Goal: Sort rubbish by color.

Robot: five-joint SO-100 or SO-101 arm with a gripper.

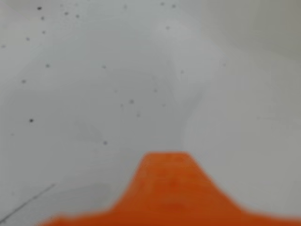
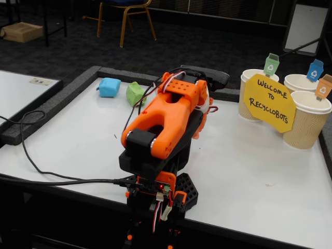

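Note:
Two pieces of rubbish lie at the table's far left in the fixed view: a light blue paper wad (image 2: 109,87) and, just right of it, a green wad (image 2: 135,94). The orange arm (image 2: 166,122) is folded down over its base in the middle of the table, and its body hides the gripper's tip in that view. The blurred wrist view shows only one orange finger of my gripper (image 1: 165,160) rising from the bottom edge over bare white table. Nothing shows beside that finger, and I cannot tell how the jaws stand.
Three tan paper cups (image 2: 306,124) stand at the right rear, bearing green, blue and orange flags, with a yellow sign (image 2: 268,101) leaning on them. A black cable (image 2: 36,161) runs over the table's left side. Grey foam edging (image 2: 57,101) borders the table.

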